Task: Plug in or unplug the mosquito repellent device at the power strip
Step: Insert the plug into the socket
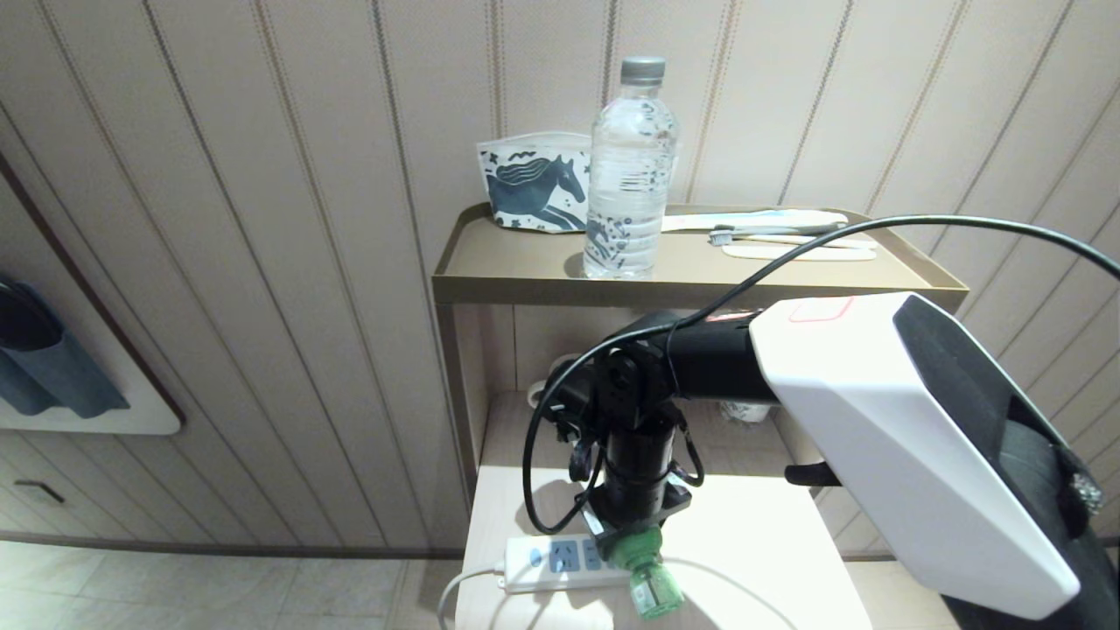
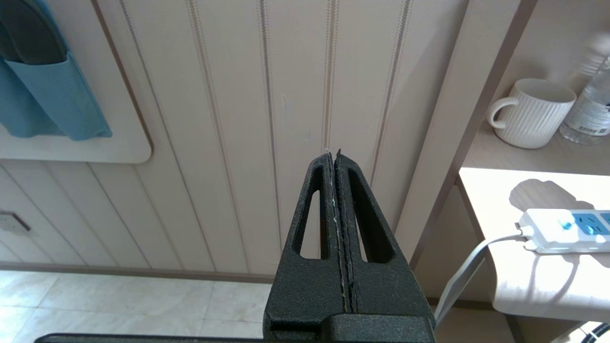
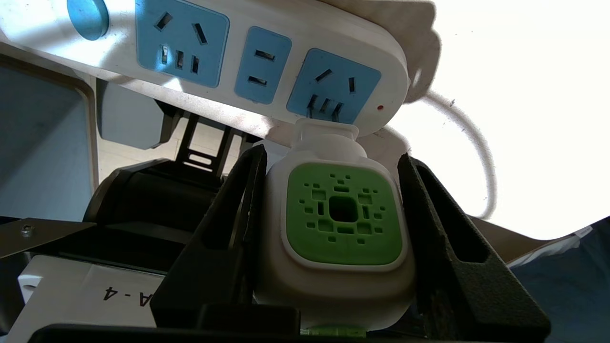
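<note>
My right gripper point(image 1: 634, 525) points down at the right end of the power strip point(image 1: 542, 556), a long white strip with light-blue socket panels lying near the table's front edge. It is shut on the mosquito repellent device point(image 1: 647, 577), whose green bottle sticks out towards me. In the right wrist view, black fingers flank the device point(image 3: 340, 214), white with a green vented face. Its plug end meets the power strip point(image 3: 252, 14) at the end socket panel; the pins are hidden. My left gripper point(image 2: 333, 153) is shut and empty, parked off to the table's left facing the wall.
A raised shelf point(image 1: 656, 289) behind carries a clear water bottle point(image 1: 630, 166), a horse-print pouch point(image 1: 534, 192) and a toothbrush point(image 1: 787, 232). A white ribbed mug point(image 2: 533, 114) stands at the table's back. The strip's white cord point(image 2: 467, 271) hangs off the table's left edge.
</note>
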